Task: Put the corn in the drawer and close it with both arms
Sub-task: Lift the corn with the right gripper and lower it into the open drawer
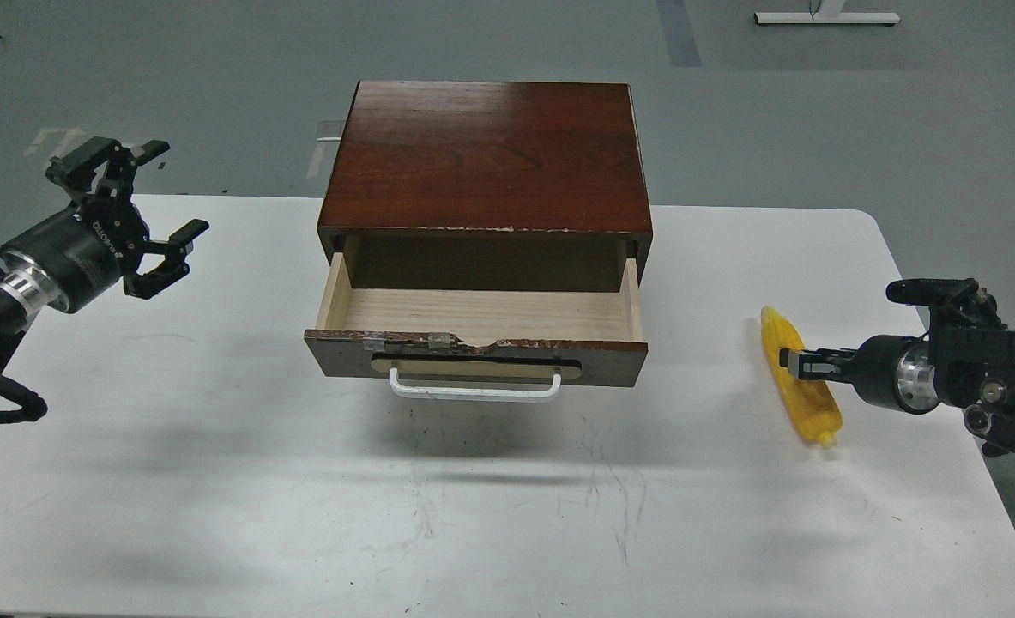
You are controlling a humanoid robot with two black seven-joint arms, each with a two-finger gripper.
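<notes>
Corn cob [800,383]: yellow and tapered, it lies on the white table [215,481] well to the right of the cabinet [486,159], running from a rounded end farther from me to a small nub at the end nearer me, slightly angled.

My right gripper [788,360]: it comes in from the right edge, lying low and pointing left, with its fingertips right at the middle of the cob. The fingers look closed across the cob's width, so I read it as gripping the corn, though the far finger is hard to make out against the kernels.

My left gripper [160,202]: held above the left side of the table, well apart from the cabinet, its two fingers spread wide and nothing between them.

Drawer [481,330]: pulled out toward me from the dark brown cabinet, its pale wood floor bare. The top edge of the front panel is chipped near the middle.

Handle [474,388]: a white bar on a beige oval plate, centred on the drawer front.

Corn relative to drawer: the cob sits to the right of the drawer's front right corner, outside it, with open table between them.
</notes>
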